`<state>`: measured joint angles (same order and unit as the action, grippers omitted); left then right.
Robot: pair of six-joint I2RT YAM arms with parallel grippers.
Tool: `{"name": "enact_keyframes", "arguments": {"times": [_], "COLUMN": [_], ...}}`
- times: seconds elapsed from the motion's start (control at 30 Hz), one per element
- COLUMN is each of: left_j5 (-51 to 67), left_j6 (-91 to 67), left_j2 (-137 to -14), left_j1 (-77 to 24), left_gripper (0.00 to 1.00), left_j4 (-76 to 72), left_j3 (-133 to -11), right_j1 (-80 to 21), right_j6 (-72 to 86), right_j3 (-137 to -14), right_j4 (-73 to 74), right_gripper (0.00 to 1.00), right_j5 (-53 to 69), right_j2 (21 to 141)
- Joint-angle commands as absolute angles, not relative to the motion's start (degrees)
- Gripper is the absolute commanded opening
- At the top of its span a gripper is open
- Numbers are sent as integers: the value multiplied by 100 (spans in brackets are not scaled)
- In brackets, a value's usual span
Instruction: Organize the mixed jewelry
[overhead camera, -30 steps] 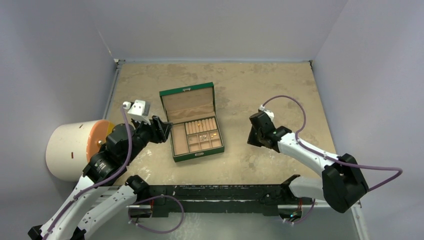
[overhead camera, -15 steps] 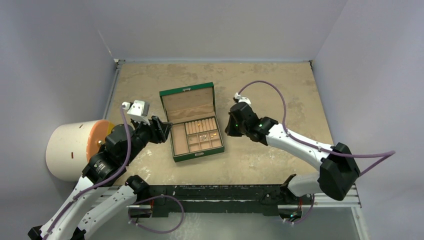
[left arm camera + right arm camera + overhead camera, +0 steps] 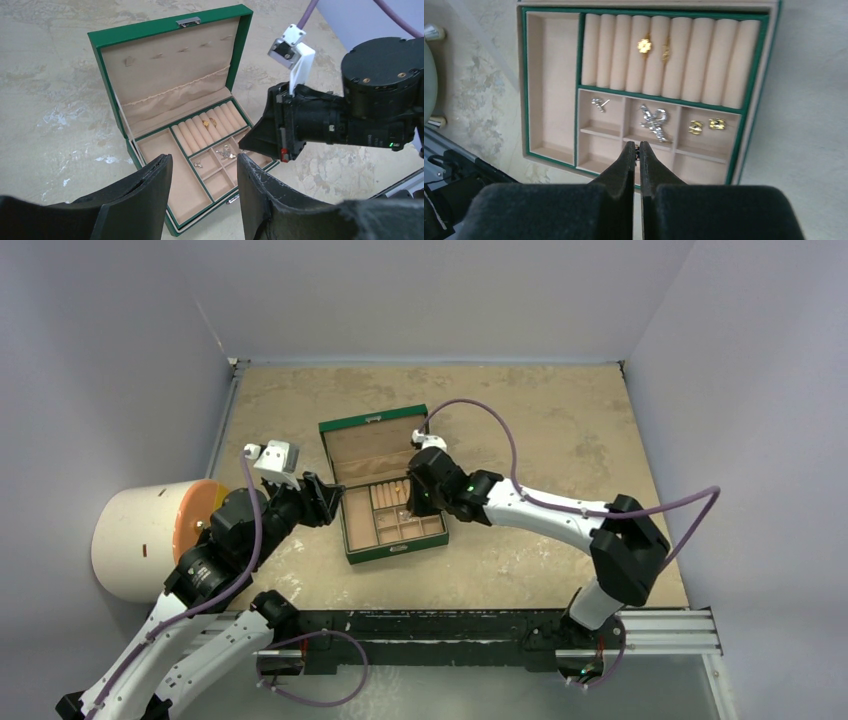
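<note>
Nearest, a black metal rail point(image 3: 440, 625) carries both arm bases at the near edge of the mottled tan table point(image 3: 540, 410); a white cylinder with an orange end point(image 3: 140, 540) lies at the far left, beside the left arm.

The left gripper point(image 3: 204, 159) hangs just beside the left wall of the open green jewellery box with tan lining point(image 3: 375, 445); its black fingers point(image 3: 145, 195) stand roughly half spread, with nothing between them.

The right gripper point(image 3: 636, 146) extends in from the right and hangs over the box's small square compartments. Its padded fingers point(image 3: 619, 170) are pressed together, their tips over the divider on the near side of the middle compartment; whether some tiny piece is pinched between them cannot be told.

The mixed jewelry point(image 3: 227, 152) in view lies in the box's tray. In the row of small compartments next to the rolls, a small silver piece point(image 3: 599, 103) lies in the left one; a silvery tangled piece point(image 3: 654, 122) in the middle one; a pair of squarish gold pieces point(image 3: 695, 127) in the right one. Farther on, two small gold pieces point(image 3: 644, 45) sit among the tan ring rolls point(image 3: 704, 55), near the middle of the row; a long tan compartment point(image 3: 551, 80) runs down the tray's left side. Behind the tray the lid point(image 3: 170, 70) stands raised, with a silver clasp point(image 3: 189, 22) on its far edge.
</note>
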<state>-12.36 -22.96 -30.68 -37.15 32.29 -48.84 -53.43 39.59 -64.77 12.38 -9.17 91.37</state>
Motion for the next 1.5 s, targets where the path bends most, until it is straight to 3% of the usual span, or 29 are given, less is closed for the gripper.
{"name": "enact_keyframes", "arguments": {"times": [0.0, 0.9, 1.27, 1.47], "left_j5": [-1204, -1195, -1198, -1209], "left_j6": [-2224, -2220, -2215, -2215], "left_j2": [-3017, -3020, -3032, -3044], "left_j1": [-3671, -3665, -3665, -3661], "left_gripper": [50, 49, 49, 49], "left_j4": [3050, 3050, 3050, 3050], "left_j3": [-4883, -4882, -4878, -4878], "right_j1": [-5591, -5933, -5933, -5933], "right_j6": [3794, 3815, 3827, 3896], "right_j3": [-6953, -7724, -7668, -7513], "right_j4": [1003, 1090, 1082, 1083], "right_gripper": [1, 7, 20, 23], "right_j5": [-898, -1253, -1312, -1376], "right_j2": [9402, 10628, 10468, 10155]}}
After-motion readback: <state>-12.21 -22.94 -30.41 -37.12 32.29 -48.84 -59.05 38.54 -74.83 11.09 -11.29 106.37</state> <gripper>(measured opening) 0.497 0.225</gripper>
